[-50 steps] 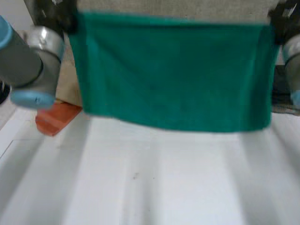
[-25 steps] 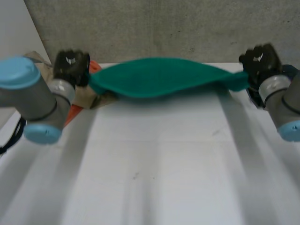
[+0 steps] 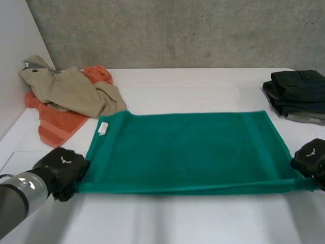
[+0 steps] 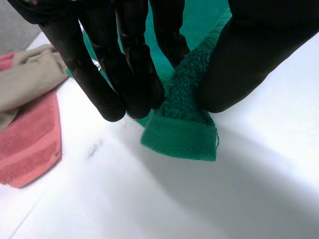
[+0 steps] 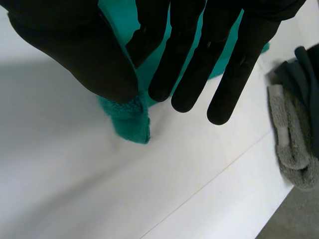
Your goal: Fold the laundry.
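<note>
Head view: rectangular green terry towel (image 3: 188,150) flat; left hand (image 3: 63,170), right hand (image 3: 311,158) fingers pinch corners.

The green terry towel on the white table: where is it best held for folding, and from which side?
By its two near corners, from the robot's side, I would judge. The green terry towel lies spread flat, a long edge nearest; the left hand and right hand pinch those corners, so lifting them to the far edge should halve it.
</note>
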